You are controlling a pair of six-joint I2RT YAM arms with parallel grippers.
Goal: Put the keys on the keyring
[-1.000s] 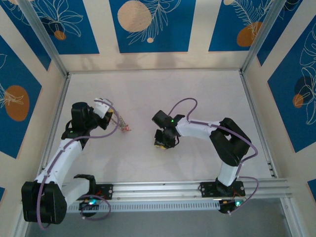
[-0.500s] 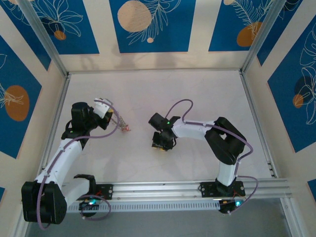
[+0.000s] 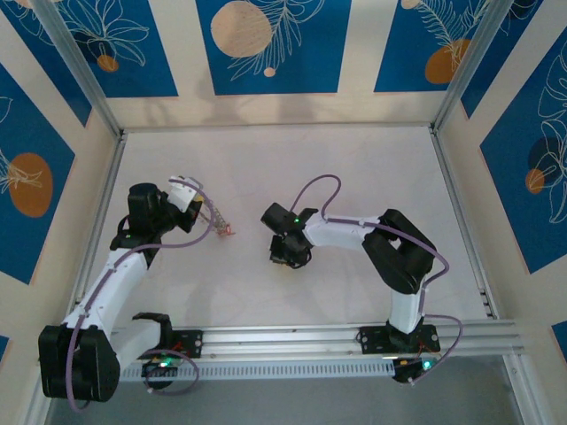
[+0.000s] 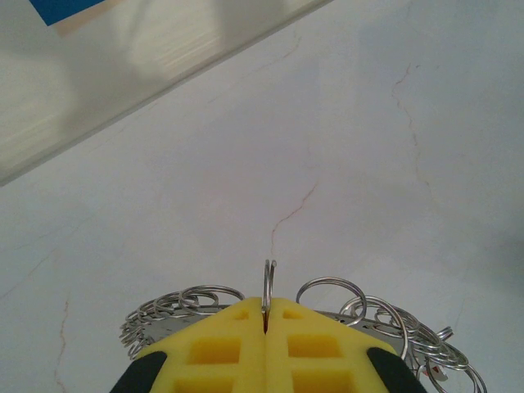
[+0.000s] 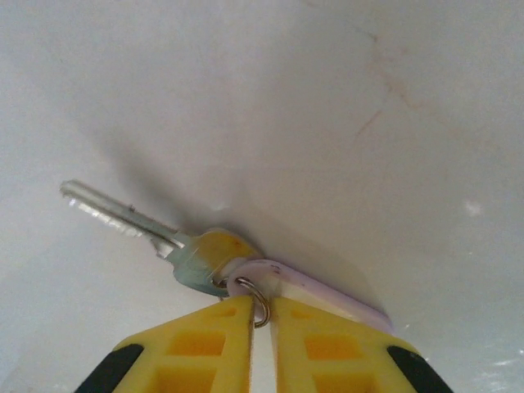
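Observation:
My left gripper point(image 4: 267, 315) is shut on one upright loop of the keyring point(image 4: 327, 288), a silvery cluster of wire rings spreading to both sides behind the yellow fingers. From above, that gripper point(image 3: 197, 198) holds the keyring point(image 3: 227, 231) at the left of the table, with a red speck on it. My right gripper point(image 5: 262, 315) is closing on the small split ring of a key point(image 5: 196, 255), which has a metal blade pointing left and a whitish-pink tag point(image 5: 327, 296) behind it. This gripper point(image 3: 285, 258) sits low at the table's middle.
The white tabletop point(image 3: 354, 177) has faint hairline cracks. A metal frame point(image 3: 456, 212) and patterned walls border it on three sides. Both arm bases stand on the rail point(image 3: 292, 341) at the near edge.
The right arm has slid a little left and its jaws have narrowed onto the key's small ring. The left arm and keyring have not moved.

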